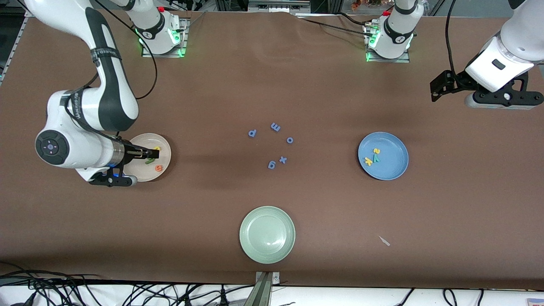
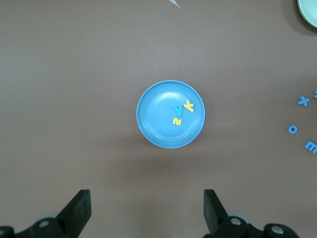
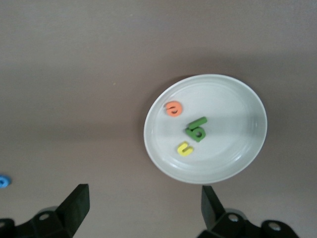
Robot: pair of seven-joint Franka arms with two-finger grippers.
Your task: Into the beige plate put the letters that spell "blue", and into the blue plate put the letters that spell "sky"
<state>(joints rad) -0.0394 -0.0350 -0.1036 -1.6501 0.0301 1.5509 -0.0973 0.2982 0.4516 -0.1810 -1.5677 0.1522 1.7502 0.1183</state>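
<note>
The beige plate (image 1: 142, 142) lies toward the right arm's end of the table. It holds an orange "e" (image 3: 173, 108), a green "b" (image 3: 197, 129) and a yellow "u" (image 3: 184, 148); I cannot tell the thin "l" apart from the "b". My right gripper (image 1: 111, 179) hangs open and empty above this plate. The blue plate (image 1: 395, 168) lies toward the left arm's end. In it are a yellow "s" (image 2: 177, 121), a yellow "k" (image 2: 188, 105) and a teal "y" (image 2: 178, 110). My left gripper (image 1: 503, 98) is raised, open and empty, well apart from the blue plate.
A pale green plate (image 1: 267, 234) sits near the table's front edge, with nothing in it. Several periwinkle-blue letters lie loose mid-table, among them an "m" (image 1: 275, 126) and an "x" (image 1: 282, 160). A small pale scrap (image 1: 384, 241) lies nearer the camera than the blue plate.
</note>
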